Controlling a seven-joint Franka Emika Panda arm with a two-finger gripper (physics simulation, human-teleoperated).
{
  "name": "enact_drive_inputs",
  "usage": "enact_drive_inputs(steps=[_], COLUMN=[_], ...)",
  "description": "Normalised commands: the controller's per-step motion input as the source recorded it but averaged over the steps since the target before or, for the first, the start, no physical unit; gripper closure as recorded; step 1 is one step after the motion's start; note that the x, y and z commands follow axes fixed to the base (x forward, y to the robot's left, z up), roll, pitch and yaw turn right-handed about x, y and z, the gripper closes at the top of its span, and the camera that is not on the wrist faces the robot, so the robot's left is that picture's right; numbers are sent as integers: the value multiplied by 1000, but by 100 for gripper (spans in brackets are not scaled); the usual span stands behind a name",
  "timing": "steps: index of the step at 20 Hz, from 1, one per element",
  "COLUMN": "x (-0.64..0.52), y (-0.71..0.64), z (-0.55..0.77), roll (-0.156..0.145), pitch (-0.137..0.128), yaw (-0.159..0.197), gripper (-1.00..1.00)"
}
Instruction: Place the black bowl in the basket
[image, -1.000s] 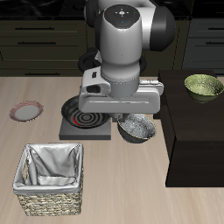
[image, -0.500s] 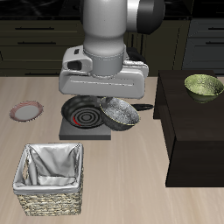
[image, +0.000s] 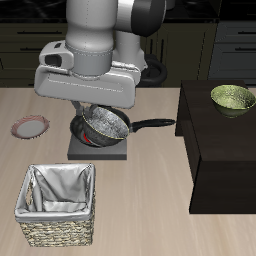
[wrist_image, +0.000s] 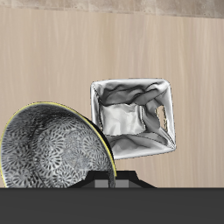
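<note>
My gripper (image: 93, 108) is shut on the rim of the black bowl (image: 104, 125) and holds it tilted in the air above the stove plate. The bowl's grey speckled inside faces the exterior camera. The wrist view shows the bowl (wrist_image: 52, 150) close up, with my gripper (wrist_image: 106, 181) on its rim. The woven wicker basket (image: 58, 206) with its grey-white cloth lining stands near the table's front edge, nearer the front than the bowl. It shows past the bowl in the wrist view (wrist_image: 133, 119), and nothing shows inside it.
A black pan on the stove plate (image: 84, 142) lies under the bowl. A black pan handle (image: 152, 125) sticks out beside the bowl. A pink-rimmed plate (image: 30, 128) lies on the table. An olive-green bowl (image: 232, 97) stands on a dark cabinet (image: 222, 150).
The arm has carried the black bowl sideways from beside the dark cabinet to above the stove plate, towards the basket's side. The bowl has tilted more.
</note>
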Motion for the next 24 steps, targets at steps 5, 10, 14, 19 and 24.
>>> enact_drive_inputs(steps=[5,10,14,19,24], x=[94,85,100,103,125], y=[-475,-405,-208,-172,72], z=[-2,21,-28,-132,-402], roll=[-74,-62,-49,-36,1], pitch=[-6,-12,-6,12,46], yaw=[-15,-10,-3,-10,4], gripper=[100,100,100,100,100])
